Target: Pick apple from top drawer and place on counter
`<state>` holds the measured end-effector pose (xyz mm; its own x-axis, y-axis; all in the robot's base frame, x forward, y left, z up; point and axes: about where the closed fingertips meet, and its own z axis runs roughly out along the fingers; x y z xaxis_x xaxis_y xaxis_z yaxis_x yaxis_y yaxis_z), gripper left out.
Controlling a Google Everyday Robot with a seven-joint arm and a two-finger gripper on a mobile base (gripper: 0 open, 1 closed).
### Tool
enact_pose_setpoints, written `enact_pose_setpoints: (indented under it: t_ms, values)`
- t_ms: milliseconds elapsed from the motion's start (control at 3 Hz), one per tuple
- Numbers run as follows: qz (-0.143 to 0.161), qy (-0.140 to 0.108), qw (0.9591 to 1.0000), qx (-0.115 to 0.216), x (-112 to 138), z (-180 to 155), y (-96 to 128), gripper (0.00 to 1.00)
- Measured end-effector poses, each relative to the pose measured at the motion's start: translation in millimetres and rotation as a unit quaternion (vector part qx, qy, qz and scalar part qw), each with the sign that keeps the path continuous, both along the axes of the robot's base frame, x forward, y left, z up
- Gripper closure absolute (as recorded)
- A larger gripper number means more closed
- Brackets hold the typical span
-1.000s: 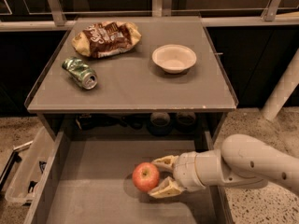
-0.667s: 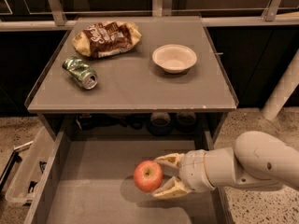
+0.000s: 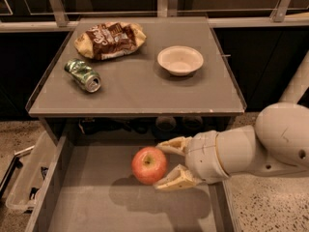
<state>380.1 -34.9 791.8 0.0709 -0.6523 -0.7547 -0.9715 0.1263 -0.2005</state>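
The red apple (image 3: 149, 165) with yellowish patches is held between the fingers of my gripper (image 3: 166, 164), lifted above the bottom of the open top drawer (image 3: 91, 197), where it casts a shadow. The gripper reaches in from the right on a white arm and is shut on the apple. The grey counter (image 3: 135, 88) with its thin rim lies just above and behind the drawer.
On the counter are a crushed green can (image 3: 83, 75) at the left, a brown chip bag (image 3: 109, 39) at the back left and a white bowl (image 3: 180, 60) at the right. A clear plastic bin (image 3: 26, 178) stands left of the drawer.
The gripper has lifted the apple up off the drawer bottom and moved it a little toward the counter.
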Motion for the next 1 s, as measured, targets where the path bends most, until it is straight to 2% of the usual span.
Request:
enact_pose_setpoints:
  t_ms: [333, 667, 1000]
  values:
    - [-0.018, -0.006, 0.9995, -0.025, 26.3, 47.5, 13.6, 1.00]
    - [-0.018, -0.006, 0.9995, -0.025, 26.3, 47.5, 13.6, 1.00]
    - [-0.042, -0.018, 0.9989, -0.011, 45.2, 55.4, 8.2, 1.00]
